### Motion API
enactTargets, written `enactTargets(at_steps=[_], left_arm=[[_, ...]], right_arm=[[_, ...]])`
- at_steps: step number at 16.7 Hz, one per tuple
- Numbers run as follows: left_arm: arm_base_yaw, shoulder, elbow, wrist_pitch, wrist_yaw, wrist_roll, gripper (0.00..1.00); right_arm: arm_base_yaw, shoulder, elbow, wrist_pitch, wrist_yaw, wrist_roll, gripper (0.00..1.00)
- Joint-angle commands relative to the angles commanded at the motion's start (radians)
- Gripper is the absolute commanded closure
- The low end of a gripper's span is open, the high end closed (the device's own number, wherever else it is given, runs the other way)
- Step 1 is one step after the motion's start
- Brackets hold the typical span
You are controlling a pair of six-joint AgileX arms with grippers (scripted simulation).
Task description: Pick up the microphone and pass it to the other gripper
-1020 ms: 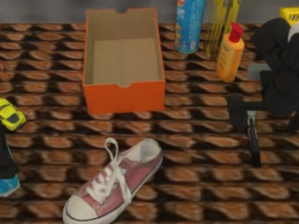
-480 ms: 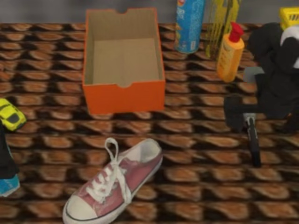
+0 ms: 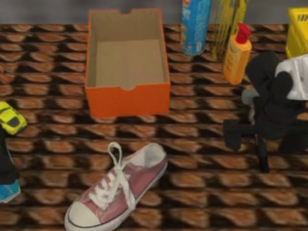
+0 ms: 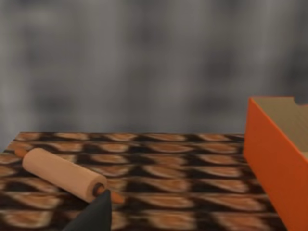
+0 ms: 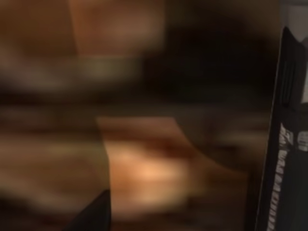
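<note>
The table carried a repeating pattern of brown, woodgrain-like ovals on a dark ground, covering its whole top. Behind its far edge stood a plain, mottled grey wall. The light was even and soft, throwing only faint shadows.

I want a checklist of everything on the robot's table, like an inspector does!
Surface: table with a brown wood-chunk pattern.
Job's things: microphone, black handle lying at the right side, its upper end hidden under the right gripper.
Clutter: open orange box, pink sneaker, orange bottle, blue can, yellow toy car, rolling pin.
Grippers: right gripper spread open over the microphone; left arm parked at the left edge.
Cables: nothing seen.
Surroundings: grey wall behind the table.
</note>
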Motion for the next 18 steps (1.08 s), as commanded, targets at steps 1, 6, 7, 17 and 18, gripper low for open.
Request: enactTargets(at_steps=[1,6,7,17,18], left_arm=[[0.000,0.000,0.000,0.000,0.000,0.000,0.00],[0.000,0.000,0.000,0.000,0.000,0.000,0.00],[0.000,0.000,0.000,0.000,0.000,0.000,0.00],[0.000,0.000,0.000,0.000,0.000,0.000,0.00],[0.000,0.000,0.000,0.000,0.000,0.000,0.00]], right_arm=[[0.000,0.007,-0.004,0.009,0.000,0.000,0.00],[0.000,0.007,-0.004,0.010,0.000,0.000,0.15],[0.000,0.007,-0.004,0.010,0.000,0.000,0.23],[0.000,0.007,-0.004,0.010,0.000,0.000,0.98],[0.000,0.007,-0.004,0.010,0.000,0.000,1.00]])
